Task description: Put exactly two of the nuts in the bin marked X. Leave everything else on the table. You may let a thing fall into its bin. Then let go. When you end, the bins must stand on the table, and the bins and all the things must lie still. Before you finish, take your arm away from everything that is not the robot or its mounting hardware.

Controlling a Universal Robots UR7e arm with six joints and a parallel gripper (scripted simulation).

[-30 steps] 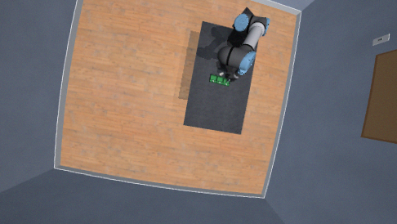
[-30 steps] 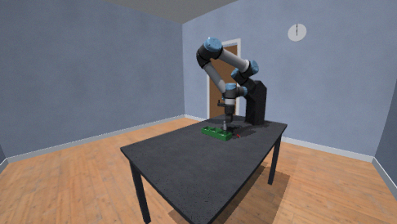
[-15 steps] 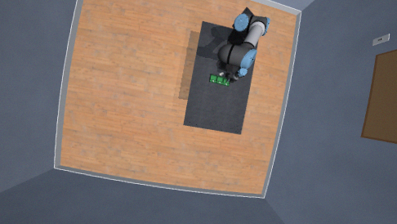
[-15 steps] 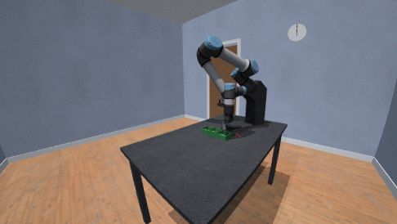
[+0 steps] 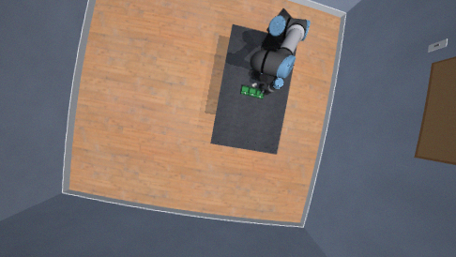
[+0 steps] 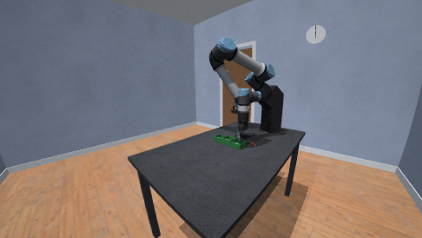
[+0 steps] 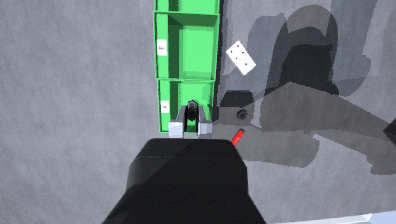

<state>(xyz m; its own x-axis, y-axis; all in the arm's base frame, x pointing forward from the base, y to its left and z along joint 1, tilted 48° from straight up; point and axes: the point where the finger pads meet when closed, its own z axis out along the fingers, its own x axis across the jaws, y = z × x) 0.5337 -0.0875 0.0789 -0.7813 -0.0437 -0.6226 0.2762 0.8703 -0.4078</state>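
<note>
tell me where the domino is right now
In the wrist view the domino lies flat on the table, just right of the green bins, above the loose nut.

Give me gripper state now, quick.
Gripper: closed on a dark nut, over the end compartment of the green bin.
</note>
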